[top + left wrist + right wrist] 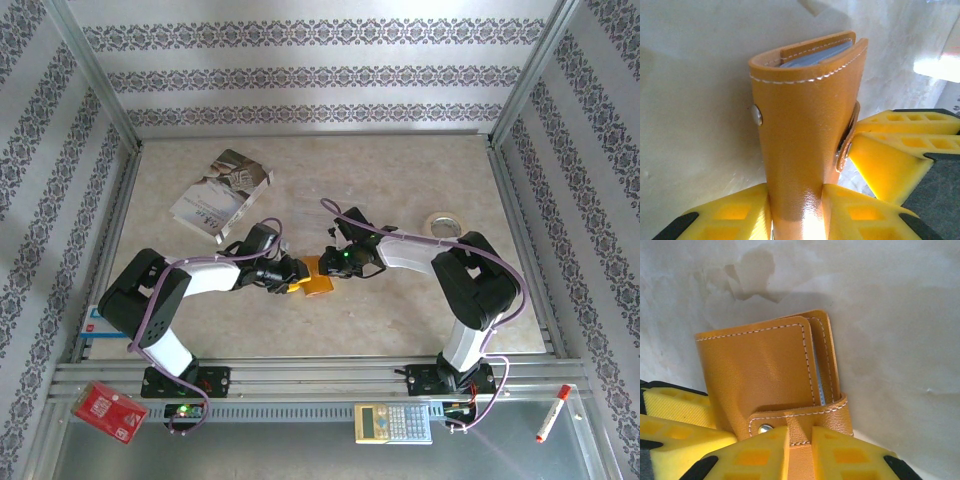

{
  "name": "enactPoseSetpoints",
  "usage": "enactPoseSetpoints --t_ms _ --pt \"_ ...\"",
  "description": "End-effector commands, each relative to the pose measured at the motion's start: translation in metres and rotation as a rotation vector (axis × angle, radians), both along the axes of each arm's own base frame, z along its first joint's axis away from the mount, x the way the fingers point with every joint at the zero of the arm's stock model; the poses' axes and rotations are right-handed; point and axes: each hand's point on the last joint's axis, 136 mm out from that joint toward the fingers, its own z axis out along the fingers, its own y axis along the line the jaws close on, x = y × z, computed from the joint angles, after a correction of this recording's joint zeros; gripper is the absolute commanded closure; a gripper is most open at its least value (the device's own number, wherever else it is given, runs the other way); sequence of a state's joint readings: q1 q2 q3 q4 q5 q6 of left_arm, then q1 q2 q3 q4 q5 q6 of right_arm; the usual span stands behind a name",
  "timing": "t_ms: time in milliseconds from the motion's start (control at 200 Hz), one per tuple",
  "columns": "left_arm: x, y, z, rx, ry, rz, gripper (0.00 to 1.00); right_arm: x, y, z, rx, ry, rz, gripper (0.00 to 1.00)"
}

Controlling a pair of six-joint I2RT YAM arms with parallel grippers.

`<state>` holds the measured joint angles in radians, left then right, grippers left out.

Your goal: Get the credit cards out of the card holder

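**two grippers, one card holder, mid-table**

one orange card holder point(316, 279) sits at the middle of the table point(400, 320), between the two arms. the left gripper point(797, 212) is clamped narrowly on the holder's folded body from the left. the right gripper point(800, 452) pinches the holder's snap strap from the right. the two pairs of yellow fingers are just beside each other.

the holder is folded. a pale blue-grey edge shows in its open end, perhaps pocket lining or a card, so no cards can be counted.

one white booklet point(220, 190) lies at the far left and one roll of tape point(443, 223) at the far right. on the near rail there are one red packet point(110, 408), one calculator point(393, 423) and one red marker point(552, 413).
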<state>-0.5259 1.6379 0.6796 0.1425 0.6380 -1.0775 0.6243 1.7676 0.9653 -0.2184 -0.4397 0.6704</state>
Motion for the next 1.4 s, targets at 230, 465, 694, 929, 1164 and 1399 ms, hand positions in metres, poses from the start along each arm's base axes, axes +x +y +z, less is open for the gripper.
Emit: enactPoseSetpoints --t_ms 230,465,694,929,1164,1399 --pt "0.019 -0.014 0.038 -0.103 -0.141 -0.022 0.82 -0.005 -0.003 -0.002 0.030 0.037 -0.003 0.78" --pt "0.019 -0.013 0.045 -0.080 -0.152 -0.031 0.89 0.010 -0.015 0.035 -0.021 -0.104 -0.008 0.63" --pt "0.020 -0.012 0.044 -0.067 -0.154 -0.037 0.91 0.011 -0.005 0.028 -0.021 -0.075 0.024 0.59" --pt "0.019 -0.012 0.041 -0.064 -0.143 -0.039 0.92 0.012 0.003 0.022 -0.017 -0.053 0.052 0.61" --pt "0.021 -0.014 0.041 -0.066 -0.139 -0.040 0.93 0.001 0.015 0.016 0.019 -0.006 0.114 0.59" --pt "0.020 -0.013 0.040 -0.057 -0.135 -0.045 0.93 0.000 0.004 0.008 -0.068 -0.023 0.119 0.57"
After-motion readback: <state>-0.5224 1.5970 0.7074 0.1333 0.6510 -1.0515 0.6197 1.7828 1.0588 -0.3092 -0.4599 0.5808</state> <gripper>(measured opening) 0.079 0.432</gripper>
